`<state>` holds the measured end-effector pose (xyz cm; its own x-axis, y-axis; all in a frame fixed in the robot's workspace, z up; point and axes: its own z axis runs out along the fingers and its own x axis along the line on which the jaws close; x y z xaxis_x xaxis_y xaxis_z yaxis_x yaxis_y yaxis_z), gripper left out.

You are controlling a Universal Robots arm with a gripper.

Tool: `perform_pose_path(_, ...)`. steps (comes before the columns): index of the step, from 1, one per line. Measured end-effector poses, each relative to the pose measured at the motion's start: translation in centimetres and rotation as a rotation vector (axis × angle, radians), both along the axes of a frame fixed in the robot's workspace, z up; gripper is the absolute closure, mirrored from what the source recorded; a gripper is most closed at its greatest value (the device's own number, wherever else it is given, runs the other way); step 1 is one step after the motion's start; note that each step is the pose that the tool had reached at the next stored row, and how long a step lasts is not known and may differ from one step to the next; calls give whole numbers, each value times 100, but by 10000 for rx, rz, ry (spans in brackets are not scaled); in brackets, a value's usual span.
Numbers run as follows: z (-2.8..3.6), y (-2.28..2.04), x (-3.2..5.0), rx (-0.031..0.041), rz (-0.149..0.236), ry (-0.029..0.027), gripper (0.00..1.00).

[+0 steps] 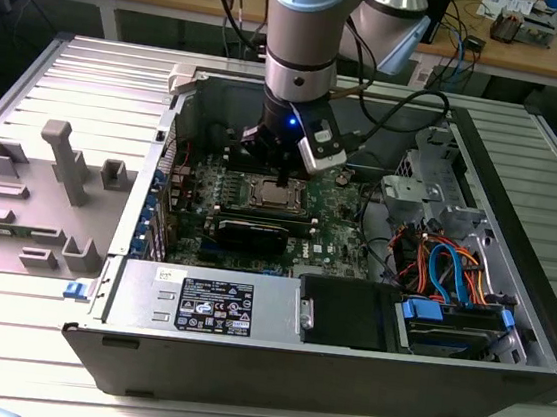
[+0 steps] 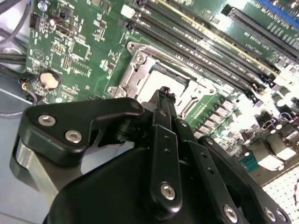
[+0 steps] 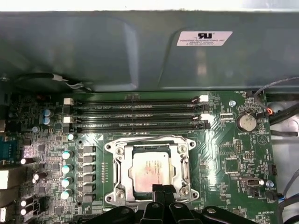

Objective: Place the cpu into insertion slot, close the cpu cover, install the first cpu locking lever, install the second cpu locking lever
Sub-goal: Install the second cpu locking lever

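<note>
The arm reaches down into an open computer case [image 1: 341,367] lying on its side on a ribbed metal worktop [image 1: 32,341], and the hand [image 1: 280,177] hangs just above the socket area near the middle of the green motherboard [image 1: 345,241].

In the first wrist view the cpu [image 3: 150,169] lies flat in the insertion slot [image 3: 122,171], silver-grey top up, its edges square with the socket rim. The cpu cover [image 3: 149,144] lies closed over it, a silvery frame whose cut-out shows the chip's top. The dark tips of the hand [image 3: 162,196] sit together at the cover's edge farthest from the memory slots [image 3: 135,112]; those slots run parallel to that edge, between the socket and the case wall.

The second wrist view looks along the hand's black fingers [image 2: 163,121] from behind: they stand closed to a narrow point with nothing visible between them, the tip [image 2: 164,93] at or just over the cover frame [image 2: 135,77]. Whether the tip actually touches the frame cannot be told. Here the cpu [image 2: 166,77] shows as a pale patch beyond the fingertips.

The exterior view alone shows the wider setting: a grey fixture block [image 1: 33,196] at the worktop's edge on the exterior view's left, and the case's drive bay with blue and orange cables [image 1: 452,274] on the exterior view's right.
</note>
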<state>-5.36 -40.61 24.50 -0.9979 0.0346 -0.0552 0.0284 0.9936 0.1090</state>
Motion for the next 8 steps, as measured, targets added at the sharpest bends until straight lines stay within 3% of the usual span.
perform_pose_path(1, 0, 22, 0, -20, 39, 1, 89)
perform_pose_path(3, -1, 27, 0, -76, 136, 0, 89)
perform_pose_path(5, -2, 29, 0, -266, 207, 7, 89)
perform_pose_path(8, -3, 31, 0, -269, 208, 8, 89)
